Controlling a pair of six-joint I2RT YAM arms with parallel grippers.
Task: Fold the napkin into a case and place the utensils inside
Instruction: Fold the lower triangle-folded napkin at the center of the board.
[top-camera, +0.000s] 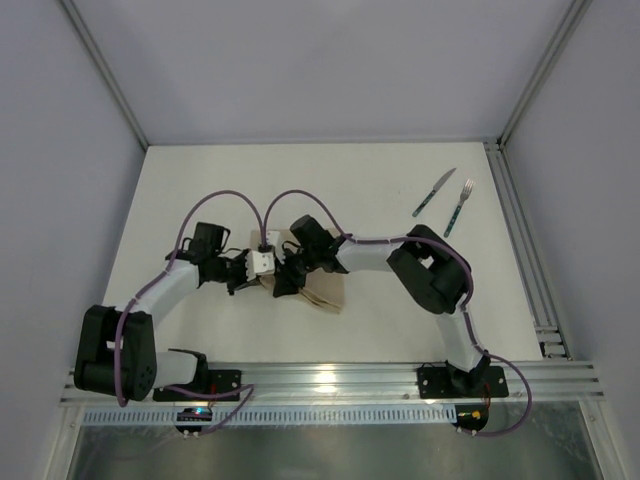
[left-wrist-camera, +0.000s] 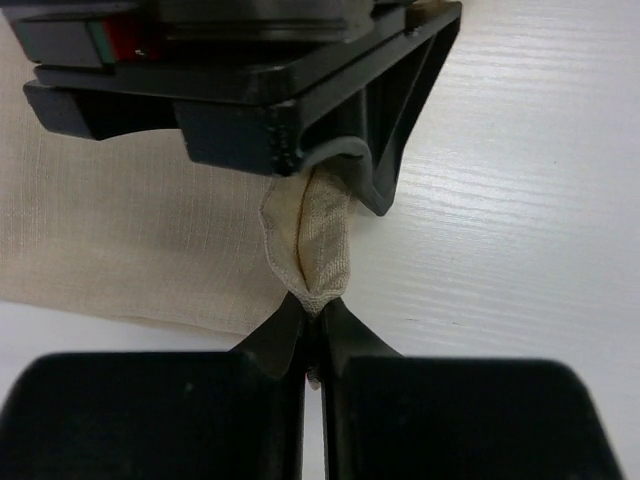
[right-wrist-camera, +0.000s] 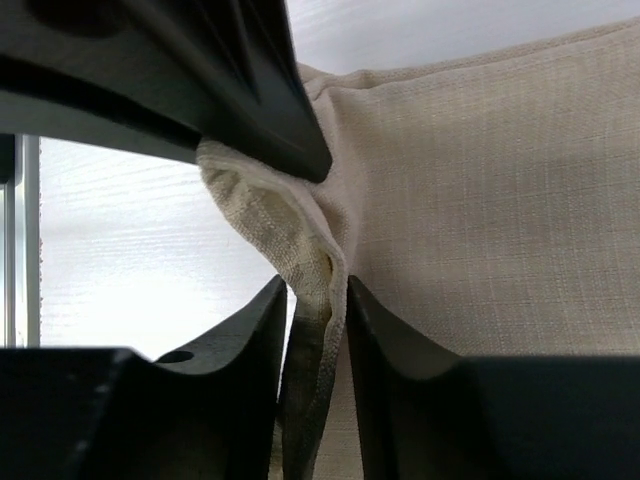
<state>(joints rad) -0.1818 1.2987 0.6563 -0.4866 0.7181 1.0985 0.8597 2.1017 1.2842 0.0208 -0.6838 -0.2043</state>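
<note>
The beige napkin lies folded mid-table, mostly hidden under both grippers. My left gripper is shut on a bunched corner of the napkin; the jaws meet on the cloth in the left wrist view. My right gripper faces it closely and is opening at a doubled edge of the napkin, with the hem still between its parted jaws. The knife and fork, with teal handles, lie side by side at the far right, well apart from both grippers.
A metal rail runs along the table's right edge and another along the near edge by the arm bases. Grey walls enclose the table on the left, back and right.
</note>
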